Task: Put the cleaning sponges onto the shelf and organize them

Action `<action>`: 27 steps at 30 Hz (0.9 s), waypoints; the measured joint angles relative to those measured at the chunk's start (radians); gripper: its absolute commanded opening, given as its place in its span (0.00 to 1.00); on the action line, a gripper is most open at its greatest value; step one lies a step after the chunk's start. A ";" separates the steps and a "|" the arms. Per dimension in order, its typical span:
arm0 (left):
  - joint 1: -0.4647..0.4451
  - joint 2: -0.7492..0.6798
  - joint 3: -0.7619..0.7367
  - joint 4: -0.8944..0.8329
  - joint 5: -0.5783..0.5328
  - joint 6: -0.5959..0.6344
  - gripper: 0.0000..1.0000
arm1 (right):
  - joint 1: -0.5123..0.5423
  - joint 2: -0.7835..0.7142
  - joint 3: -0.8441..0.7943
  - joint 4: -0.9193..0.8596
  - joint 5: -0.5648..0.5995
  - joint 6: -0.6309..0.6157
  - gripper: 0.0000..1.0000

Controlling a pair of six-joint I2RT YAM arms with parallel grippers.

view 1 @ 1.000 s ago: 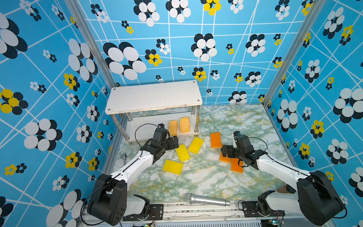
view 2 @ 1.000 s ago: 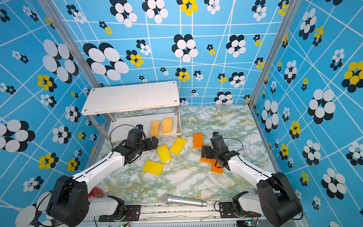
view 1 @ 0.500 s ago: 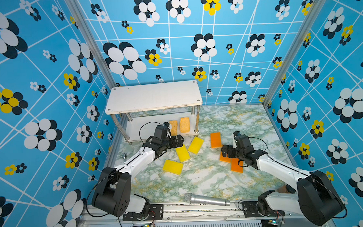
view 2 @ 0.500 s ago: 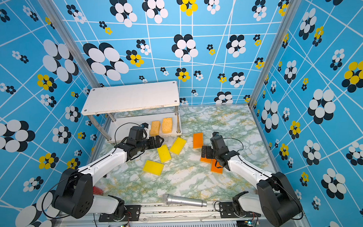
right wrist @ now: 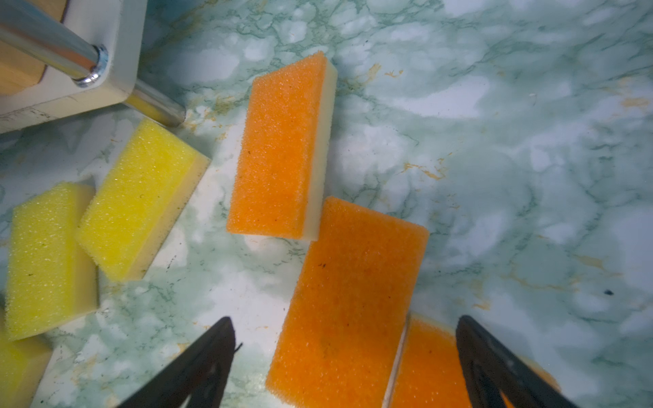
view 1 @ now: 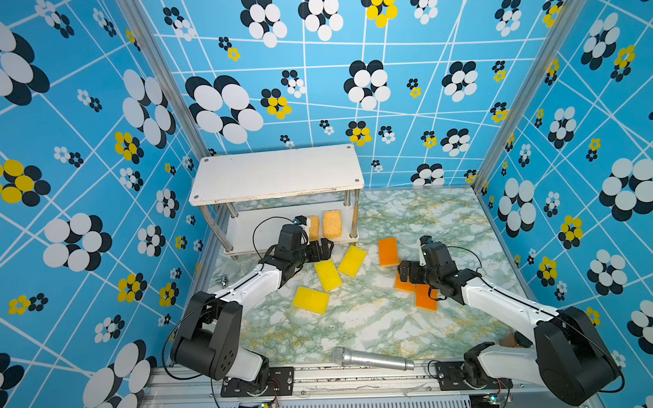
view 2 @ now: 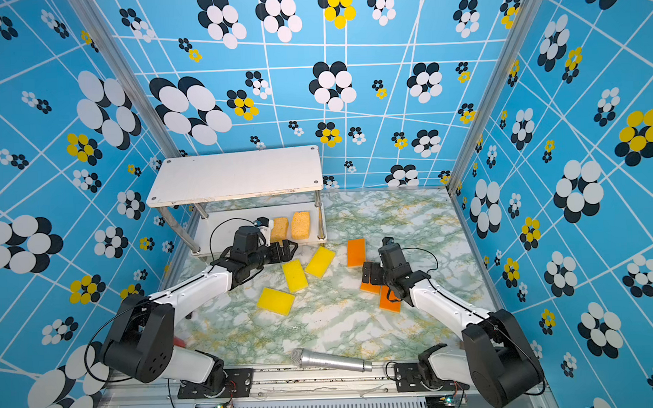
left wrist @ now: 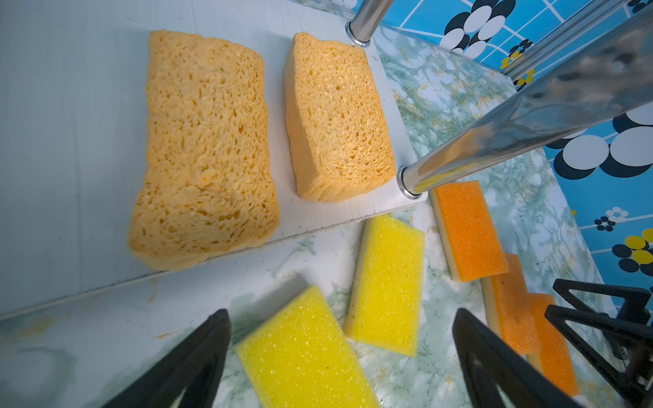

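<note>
Now, nearest, three yellow sponges (view 1: 328,274) and three orange sponges (view 1: 388,251) lie loose on the surface (view 1: 359,323); the right pincer (view 1: 404,273) hovers wide open over an orange one, gripping nothing; the left pincer (view 1: 324,248), equally spread and empty, is still close by the shelf (view 1: 275,175); beyond, two porous tan sponges (view 1: 332,224) sit side by side on its lower tier.

Two orange sponges (view 1: 425,301) partly under right arm (view 1: 500,303); tan sponge (view 1: 314,229) partly behind left arm (view 1: 253,286).
</note>
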State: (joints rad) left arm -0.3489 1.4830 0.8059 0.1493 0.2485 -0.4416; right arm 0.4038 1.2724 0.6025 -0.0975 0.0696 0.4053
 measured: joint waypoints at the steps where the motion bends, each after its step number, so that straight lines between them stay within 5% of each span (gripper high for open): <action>1: 0.000 0.003 -0.001 0.010 0.000 0.000 0.99 | 0.000 0.000 0.000 0.000 0.000 0.000 0.99; 27: 0.002 0.110 0.018 0.084 0.007 0.046 0.99 | 0.000 -0.002 0.000 -0.001 0.000 0.000 0.99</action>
State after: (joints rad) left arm -0.3470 1.5932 0.8242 0.2329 0.2554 -0.3958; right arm 0.4038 1.2705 0.6025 -0.0982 0.0696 0.4053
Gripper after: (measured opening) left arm 0.990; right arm 0.993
